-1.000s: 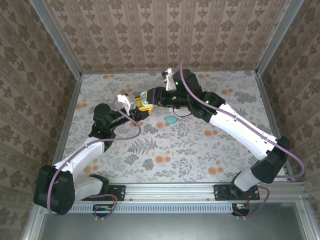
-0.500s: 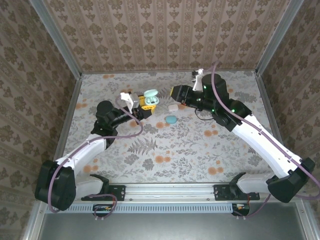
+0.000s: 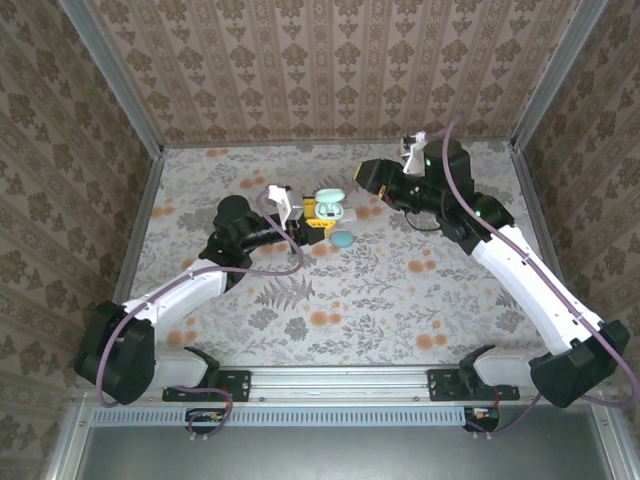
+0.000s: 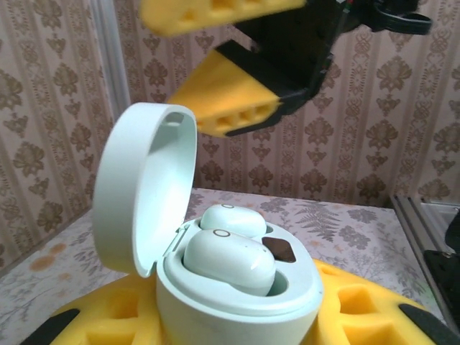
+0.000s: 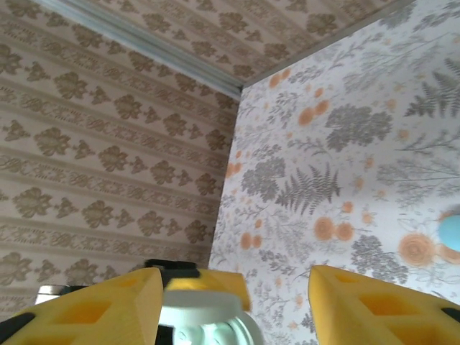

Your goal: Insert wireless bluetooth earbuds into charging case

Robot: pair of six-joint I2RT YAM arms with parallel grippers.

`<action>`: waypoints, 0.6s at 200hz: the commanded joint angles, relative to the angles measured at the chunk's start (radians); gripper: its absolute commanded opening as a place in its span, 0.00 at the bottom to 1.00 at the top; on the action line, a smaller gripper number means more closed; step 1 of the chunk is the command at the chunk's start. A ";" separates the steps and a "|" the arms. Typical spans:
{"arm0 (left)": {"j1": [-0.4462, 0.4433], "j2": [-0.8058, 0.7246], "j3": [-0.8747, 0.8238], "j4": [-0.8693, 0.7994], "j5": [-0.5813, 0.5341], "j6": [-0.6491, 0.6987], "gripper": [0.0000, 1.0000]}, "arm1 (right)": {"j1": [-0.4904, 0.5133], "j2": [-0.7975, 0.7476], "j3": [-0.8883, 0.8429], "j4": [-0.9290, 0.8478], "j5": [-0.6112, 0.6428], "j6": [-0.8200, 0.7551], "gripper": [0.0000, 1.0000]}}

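My left gripper (image 3: 313,217) is shut on the pale teal charging case (image 4: 237,287), holding it upright above the table with its lid (image 4: 144,187) swung open to the back. Two whitish wireless bluetooth earbuds sit side by side in its wells, one on the left and one on the right. The yellow fingers (image 4: 374,309) press on the case's lower sides. My right gripper (image 3: 368,176) hangs open just above and behind the case, with nothing between its jaws. In the right wrist view the case (image 5: 208,323) lies below the open right gripper (image 5: 237,302).
A small round teal pebble-shaped piece (image 3: 343,239) lies on the floral table just in front of the held case, and it shows at the edge of the right wrist view (image 5: 451,233). Wallpapered walls and metal rails (image 3: 140,215) close in the table.
The right gripper has let go, opened and drawn back to the right, away from the case. The left arm has carried the open case to the right.
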 commanded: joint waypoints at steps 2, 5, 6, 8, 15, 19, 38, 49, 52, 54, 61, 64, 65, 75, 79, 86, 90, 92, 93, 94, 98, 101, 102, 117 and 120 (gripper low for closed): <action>-0.024 0.008 0.049 -0.002 0.038 0.029 0.26 | -0.003 0.054 0.056 -0.016 -0.098 -0.002 0.59; -0.026 0.008 0.050 -0.004 0.038 0.029 0.26 | -0.003 0.059 0.061 -0.015 -0.102 -0.003 0.59; -0.027 0.008 0.050 -0.005 0.038 0.029 0.26 | -0.002 0.060 0.062 -0.016 -0.103 -0.004 0.59; -0.027 0.009 0.050 -0.006 0.038 0.030 0.26 | -0.002 0.065 0.063 -0.016 -0.107 -0.005 0.59; -0.030 0.008 0.049 -0.008 0.038 0.033 0.26 | -0.003 0.074 0.068 -0.020 -0.114 -0.004 0.60; -0.030 0.007 0.050 -0.008 0.038 0.033 0.26 | -0.003 0.079 0.072 -0.024 -0.117 -0.005 0.60; -0.032 0.005 0.047 -0.007 0.031 0.033 0.26 | -0.003 0.094 0.093 -0.056 -0.142 -0.017 0.61; -0.032 0.004 0.047 -0.007 0.030 0.034 0.26 | -0.001 0.134 0.101 -0.065 -0.173 -0.022 0.61; -0.032 0.004 0.048 -0.007 0.030 0.033 0.26 | -0.001 0.139 0.100 -0.067 -0.181 -0.023 0.61; -0.032 0.004 0.049 -0.006 0.029 0.034 0.26 | -0.001 0.141 0.101 -0.067 -0.186 -0.024 0.61; -0.032 0.004 0.050 -0.005 0.026 0.033 0.26 | 0.000 0.148 0.102 -0.071 -0.200 -0.024 0.61; -0.032 0.005 0.050 -0.005 0.025 0.034 0.26 | 0.000 0.150 0.100 -0.074 -0.205 -0.026 0.61; -0.032 0.004 0.050 -0.005 0.025 0.034 0.26 | 0.000 0.150 0.100 -0.075 -0.206 -0.025 0.61; -0.032 0.005 0.051 -0.003 0.020 0.034 0.26 | 0.002 0.155 0.098 -0.086 -0.216 -0.033 0.62; -0.032 0.005 0.052 -0.002 0.019 0.034 0.26 | 0.004 0.155 0.097 -0.089 -0.220 -0.036 0.62; -0.032 0.005 0.053 -0.002 0.016 0.035 0.26 | 0.003 0.153 0.094 -0.092 -0.224 -0.041 0.62; -0.032 0.005 0.055 -0.002 0.014 0.035 0.26 | 0.003 0.151 0.091 -0.094 -0.227 -0.042 0.62; -0.032 0.005 0.055 -0.003 0.012 0.034 0.26 | 0.003 0.151 0.089 -0.095 -0.229 -0.044 0.62; -0.032 0.004 0.055 -0.002 0.012 0.034 0.26 | 0.004 0.150 0.088 -0.095 -0.230 -0.044 0.62; -0.032 0.004 0.055 -0.002 0.012 0.034 0.26 | 0.004 0.150 0.087 -0.094 -0.231 -0.044 0.62; -0.032 0.004 0.055 -0.002 0.010 0.035 0.26 | 0.005 0.147 0.084 -0.094 -0.234 -0.046 0.62; -0.032 0.004 0.055 0.000 0.009 0.036 0.26 | 0.005 0.146 0.081 -0.094 -0.237 -0.047 0.62; -0.032 0.004 0.054 0.000 0.008 0.036 0.26 | 0.005 0.145 0.079 -0.093 -0.237 -0.048 0.62; -0.032 0.006 0.054 0.001 0.004 0.035 0.26 | 0.006 0.131 0.068 -0.094 -0.245 -0.051 0.62; -0.032 0.007 0.054 0.001 0.002 0.034 0.26 | 0.006 0.127 0.062 -0.093 -0.246 -0.053 0.62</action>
